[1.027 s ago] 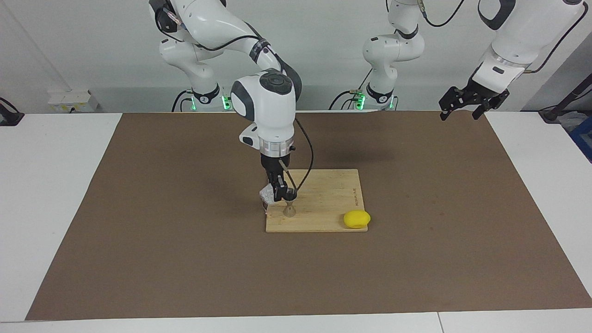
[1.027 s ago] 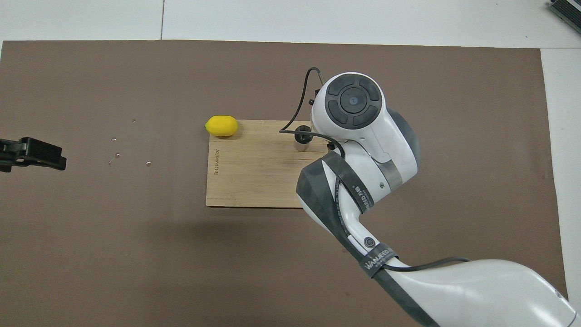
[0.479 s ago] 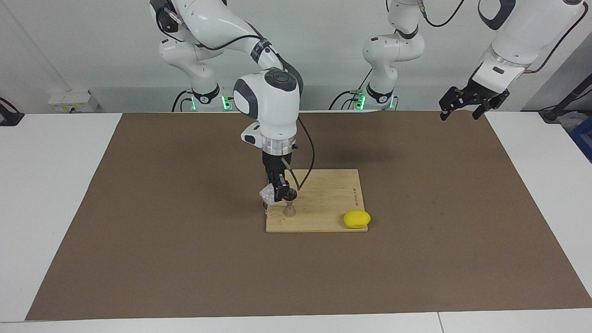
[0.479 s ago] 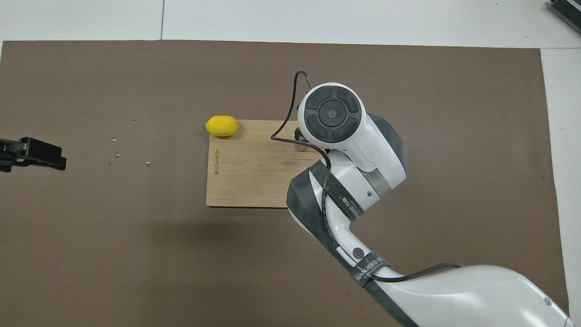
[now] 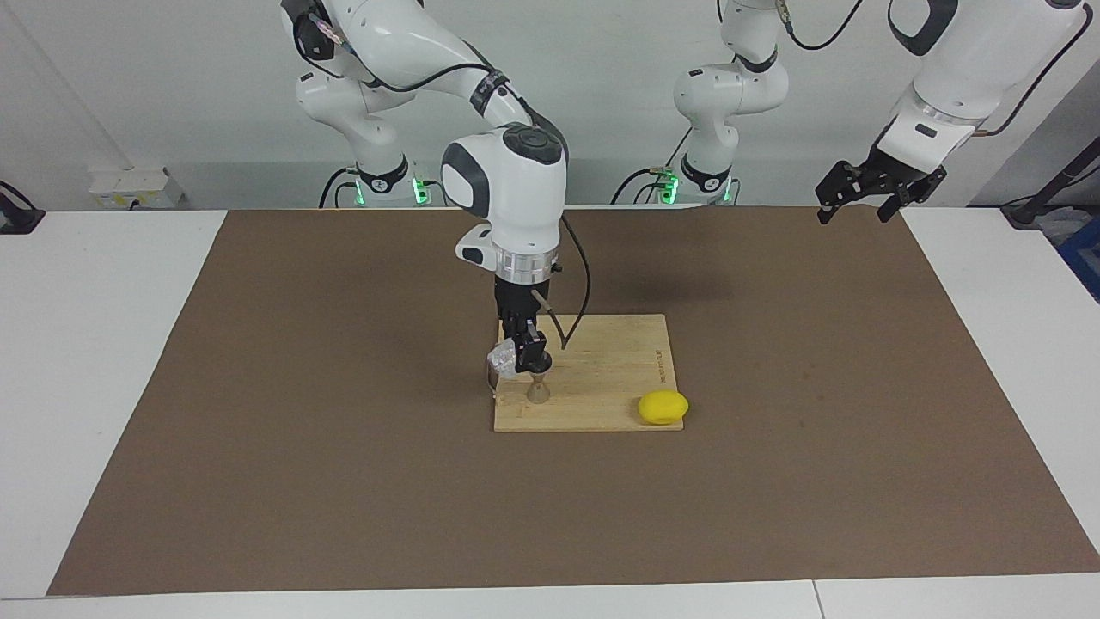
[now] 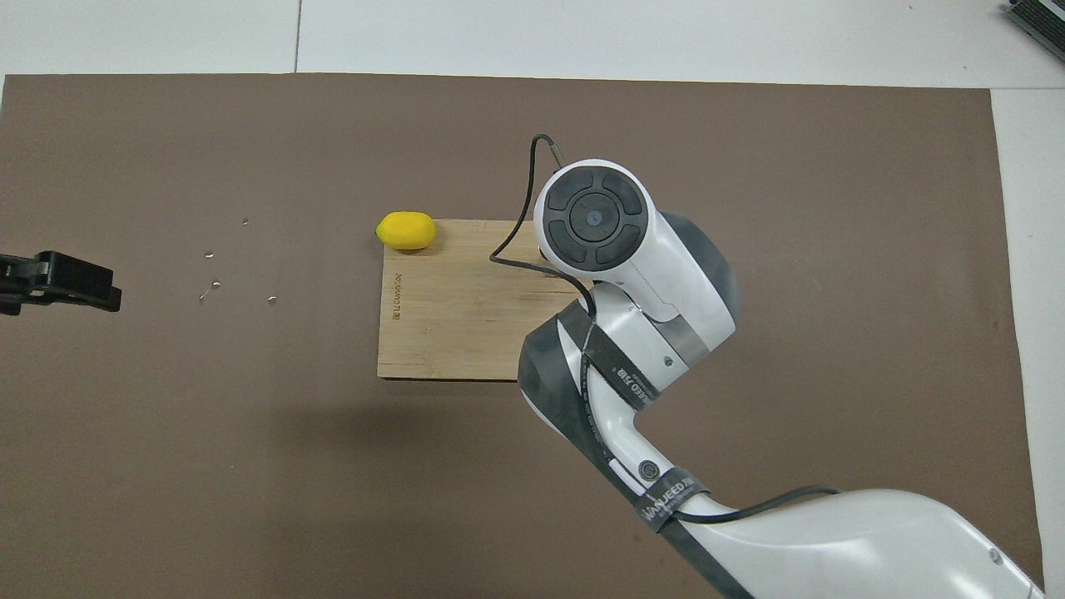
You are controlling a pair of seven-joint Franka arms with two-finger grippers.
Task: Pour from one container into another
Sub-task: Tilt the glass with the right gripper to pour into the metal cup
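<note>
My right gripper (image 5: 522, 359) is shut on the small clear glass cup (image 5: 502, 356). It holds the cup just above the wooden cutting board (image 5: 606, 370), right beside the mouth of the steel hourglass jigger (image 5: 538, 391). The cup looks tipped toward the jigger. The jigger stands upright on the board, near the corner toward the right arm's end of the table. In the overhead view the right arm's wrist (image 6: 592, 218) hides both cup and jigger. My left gripper (image 5: 863, 196) (image 6: 58, 281) waits open and holds nothing, raised over the mat's edge at the left arm's end.
A yellow lemon (image 5: 663, 407) (image 6: 405, 230) lies at the board's corner, farther from the robots and toward the left arm's end. A few water drops (image 6: 215, 284) sit on the brown mat (image 5: 344, 481) between the board and the left gripper.
The right arm's wrist has risen slightly and shifted toward the left arm's end, carrying the cup closer over the jigger. It now covers the jigger from above. The left arm has not moved.
</note>
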